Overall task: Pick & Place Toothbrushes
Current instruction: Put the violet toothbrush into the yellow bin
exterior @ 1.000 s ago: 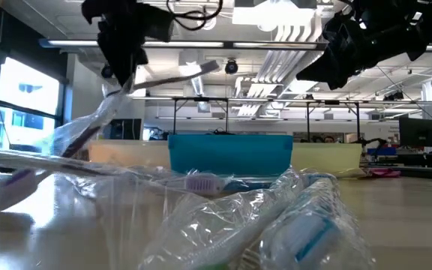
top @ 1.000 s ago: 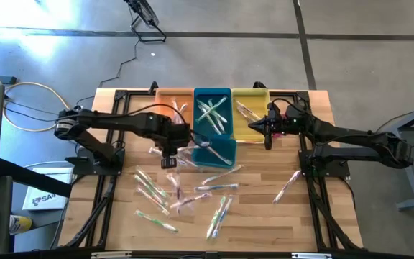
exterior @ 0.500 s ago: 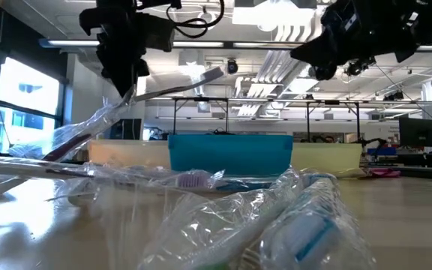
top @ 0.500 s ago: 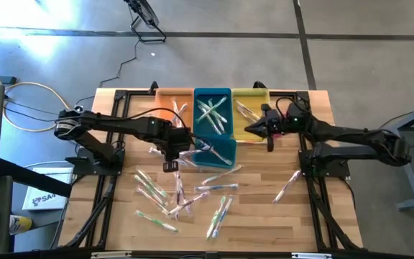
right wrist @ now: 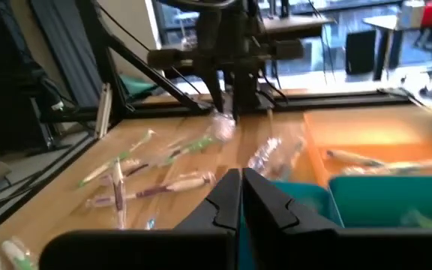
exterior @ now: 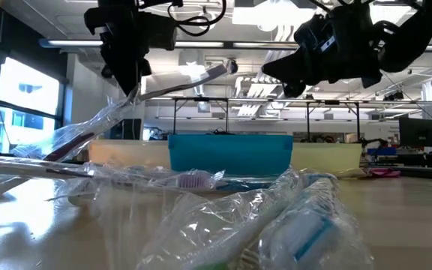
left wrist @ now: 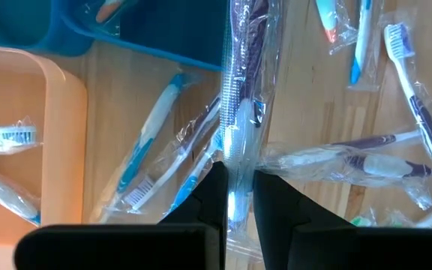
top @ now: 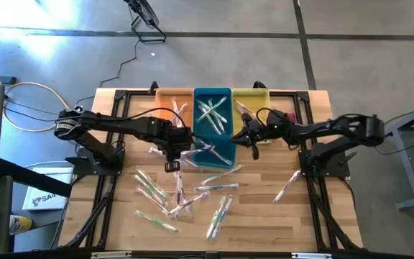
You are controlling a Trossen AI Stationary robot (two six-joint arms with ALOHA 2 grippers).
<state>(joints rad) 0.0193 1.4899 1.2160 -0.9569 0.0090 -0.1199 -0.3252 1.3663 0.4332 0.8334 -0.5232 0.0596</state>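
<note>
My left gripper (top: 174, 151) hangs beside the near left corner of the blue bin (top: 225, 155), shut on a wrapped toothbrush with a dark purple handle (left wrist: 247, 45). Several more wrapped toothbrushes (top: 218, 208) lie loose on the wooden table (top: 264, 216) nearer the front. Others lie in the orange bin (top: 165, 104), the blue bin and the yellow bin (top: 259, 97). My right gripper (top: 249, 139) is shut and empty. It points level toward the table's left, above the edge between the blue and yellow bins. My left gripper pinches the wrapped toothbrush between its two fingers (left wrist: 217, 196), on the clear wrapper near the white stretch of the handle (left wrist: 238, 154). The fingers come steeply from above and lie across it. The brush slants, its head end (exterior: 217, 71) raised toward the blue bin.
The three bins stand side by side at the table's far middle. A black frame rail (top: 315, 208) runs along each side of the table. Bare wood shows near the front right corner (top: 279, 223).
My right gripper has swung toward the table's left and sunk a little, tipping from a downward slant to pointing level. It now reaches to the blue bin's right edge. My left gripper and its toothbrush have stayed about where they were.
</note>
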